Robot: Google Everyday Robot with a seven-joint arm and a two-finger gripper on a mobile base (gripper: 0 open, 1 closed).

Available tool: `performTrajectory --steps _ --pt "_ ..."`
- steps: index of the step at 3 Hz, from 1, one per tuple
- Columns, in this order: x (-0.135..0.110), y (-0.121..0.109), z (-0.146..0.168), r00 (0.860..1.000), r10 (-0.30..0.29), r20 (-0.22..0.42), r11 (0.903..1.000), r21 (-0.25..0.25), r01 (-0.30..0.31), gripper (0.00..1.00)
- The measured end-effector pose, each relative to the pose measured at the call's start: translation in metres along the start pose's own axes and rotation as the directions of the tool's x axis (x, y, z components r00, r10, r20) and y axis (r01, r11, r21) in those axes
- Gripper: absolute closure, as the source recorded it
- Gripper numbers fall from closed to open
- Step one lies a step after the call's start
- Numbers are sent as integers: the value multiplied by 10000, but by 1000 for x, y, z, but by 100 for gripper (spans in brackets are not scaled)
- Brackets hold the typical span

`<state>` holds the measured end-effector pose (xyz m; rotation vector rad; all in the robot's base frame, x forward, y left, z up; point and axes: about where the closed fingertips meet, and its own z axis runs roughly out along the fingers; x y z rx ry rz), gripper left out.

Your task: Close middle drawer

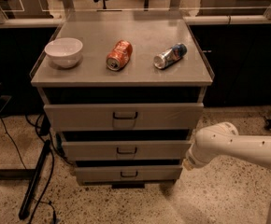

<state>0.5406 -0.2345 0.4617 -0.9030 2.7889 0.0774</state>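
The middle drawer [93, 150] is the second of three grey drawers in a grey metal cabinet. Its low front panel has a small central pull handle [126, 150] and stands slightly forward of the cabinet, with a dark gap above it. My white arm [238, 146] reaches in from the right. My gripper [188, 164] is at the arm's end, by the right end of the middle drawer's front, mostly hidden behind the wrist.
The taller top drawer [79, 116] and the bottom drawer [98, 174] also stand slightly out. On the cabinet top [140, 36] are a white bowl [64, 52], an orange can [119, 55] and a blue can [170, 55], both lying down. A black stand and cables [35, 181] lie on the floor at left.
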Motion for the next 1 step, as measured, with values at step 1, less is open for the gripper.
performTrajectory --steps 1 --pt "0 0 0 10000 0 0 10000 0 0 11"
